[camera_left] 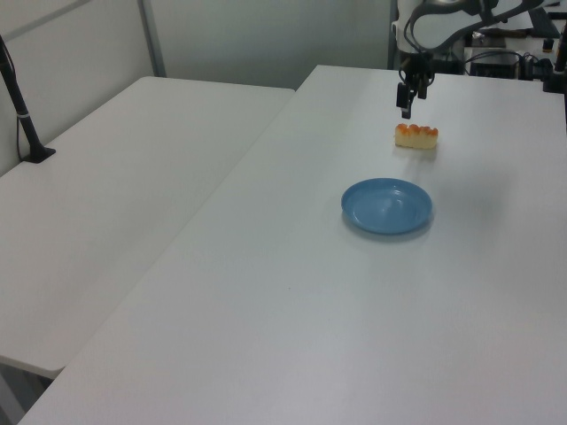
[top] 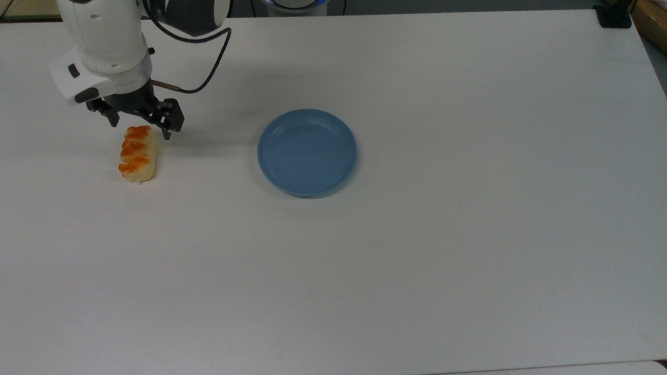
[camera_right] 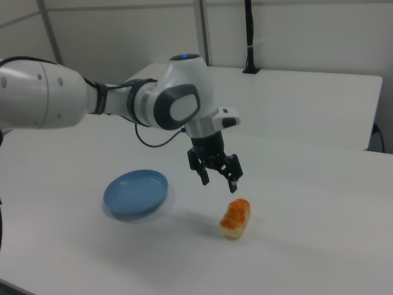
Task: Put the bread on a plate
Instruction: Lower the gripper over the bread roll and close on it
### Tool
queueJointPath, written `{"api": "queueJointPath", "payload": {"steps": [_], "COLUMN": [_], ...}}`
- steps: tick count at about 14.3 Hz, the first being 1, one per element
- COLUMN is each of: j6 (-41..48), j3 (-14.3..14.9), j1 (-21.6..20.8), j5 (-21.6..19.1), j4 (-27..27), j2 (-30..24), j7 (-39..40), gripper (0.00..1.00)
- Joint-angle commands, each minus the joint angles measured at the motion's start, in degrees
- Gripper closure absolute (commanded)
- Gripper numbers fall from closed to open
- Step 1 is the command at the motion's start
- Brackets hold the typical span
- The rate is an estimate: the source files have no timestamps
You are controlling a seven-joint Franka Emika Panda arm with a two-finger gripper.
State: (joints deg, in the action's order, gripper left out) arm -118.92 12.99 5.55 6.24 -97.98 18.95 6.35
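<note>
— Where's the gripper (top: 139,130) right now?

— Hanging over the white worktop (top: 417,260), its jaws apart and holding nothing. In the right view it (camera_right: 218,179) is clearly up in the air, clear of everything.

— And the bread roll (top: 137,153)?

— Lying flat on the worktop just under the jaws; in the top view its near end sits between the two fingertips. The right view shows the roll (camera_right: 236,217) below and slightly to the right view's right of them, not touched.

— The blue plate (top: 307,152)?

— Off to the top view's right of the jaws, well apart from the roll, with nothing on it.
</note>
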Motion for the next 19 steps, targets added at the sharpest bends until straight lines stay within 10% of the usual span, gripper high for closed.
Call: {"api": "queueJointPath", "payload": {"steps": [1, 10, 15, 19], "j6": [-0.61, -8.51, -10.45, -6.52], "j3": [1.95, 2.13, 2.13, 2.13], "j1": [0.95, 2.09, 2.09, 1.48], "j5": [0.09, 0.09, -0.26, -0.79], "j4": [-0.64, -2.39, -2.75, -2.22], "j2": [0.99, 6.97, 7.41, 3.31], "j7": [6.73, 7.19, 7.19, 7.19], "gripper": [0.00, 0.00, 0.49, 0.56]}}
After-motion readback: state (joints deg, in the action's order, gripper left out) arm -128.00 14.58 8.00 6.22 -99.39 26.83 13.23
